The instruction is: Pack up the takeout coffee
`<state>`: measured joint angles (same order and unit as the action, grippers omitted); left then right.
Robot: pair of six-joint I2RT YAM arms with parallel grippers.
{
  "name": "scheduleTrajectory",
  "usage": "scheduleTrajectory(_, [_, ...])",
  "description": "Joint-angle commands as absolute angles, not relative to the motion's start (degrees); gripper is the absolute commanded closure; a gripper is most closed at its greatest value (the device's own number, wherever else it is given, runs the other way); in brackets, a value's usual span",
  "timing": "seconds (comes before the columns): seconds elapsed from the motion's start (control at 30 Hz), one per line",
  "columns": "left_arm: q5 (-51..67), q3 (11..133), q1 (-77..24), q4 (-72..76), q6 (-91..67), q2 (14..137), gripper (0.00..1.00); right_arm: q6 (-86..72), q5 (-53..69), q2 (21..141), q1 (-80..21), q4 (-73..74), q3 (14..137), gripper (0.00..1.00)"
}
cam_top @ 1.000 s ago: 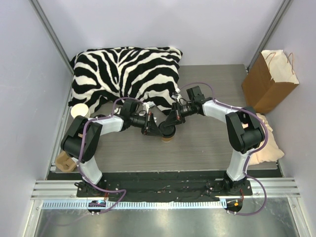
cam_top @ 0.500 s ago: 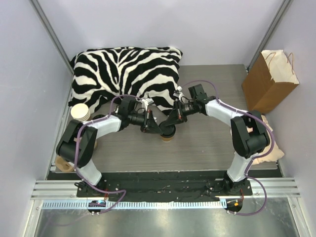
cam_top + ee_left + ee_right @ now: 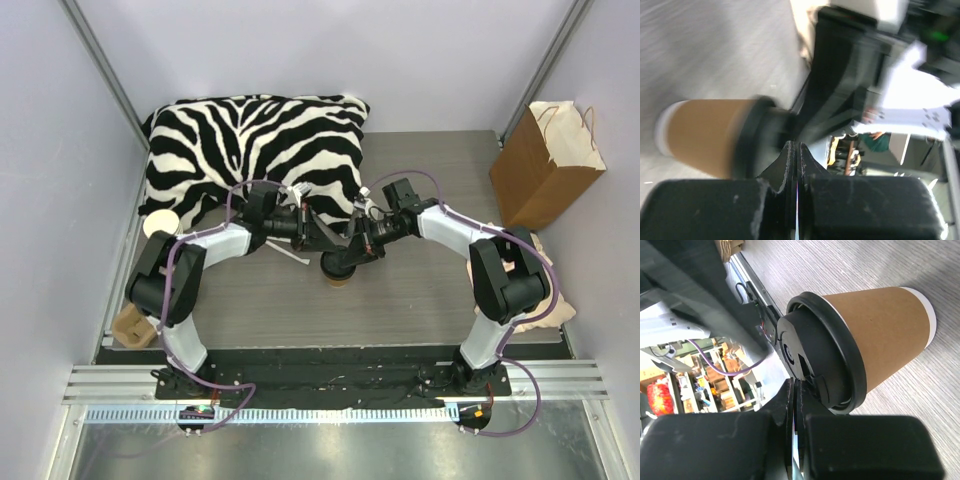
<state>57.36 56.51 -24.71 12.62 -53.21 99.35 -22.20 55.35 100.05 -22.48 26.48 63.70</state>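
The takeout coffee (image 3: 340, 272) stands upright on the grey table, a brown paper cup (image 3: 885, 335) with a black lid (image 3: 820, 355). My right gripper (image 3: 352, 252) is shut, and its tips (image 3: 795, 386) rest against the lid's top near the rim with nothing between the fingers. My left gripper (image 3: 322, 234) is shut and empty, hanging just behind and to the left of the cup. In the left wrist view its tips (image 3: 794, 148) sit beside the blurred lid (image 3: 752, 136), apart from it.
A zebra-striped pillow (image 3: 250, 150) fills the back left. At the back right corner a brown paper bag (image 3: 545, 165) stands open. A stack of lidless cups (image 3: 160, 224) is at the left edge, a brown item (image 3: 130, 326) at the near left, and a beige cloth (image 3: 540, 295) on the right.
My left gripper has pulled back from the cup toward the pillow. The right gripper stays shut at the lid, shifted slightly. The cup has not moved.
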Motion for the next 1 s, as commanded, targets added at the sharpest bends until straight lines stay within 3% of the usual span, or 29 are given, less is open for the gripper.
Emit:
scheduleTrajectory(0.0, [54.5,55.64,-23.65,12.58,-53.27,104.41,1.0,-16.44,48.79,102.38,-22.85,30.75,64.33,0.99])
scheduleTrajectory(0.27, [52.11,54.58,-20.65,7.47,-50.8,106.88,1.0,-14.85,45.88,103.89,-23.03,32.78,65.48,0.99])
scheduleTrajectory(0.6, [56.43,57.3,-24.08,13.71,-54.67,95.45,1.0,-15.03,48.34,102.75,-23.73,32.78,67.15,0.99])
scheduleTrajectory(0.97, [51.07,58.27,-25.05,14.25,-55.65,107.55,1.0,-15.03,48.34,103.36,-23.91,32.87,67.24,0.99])
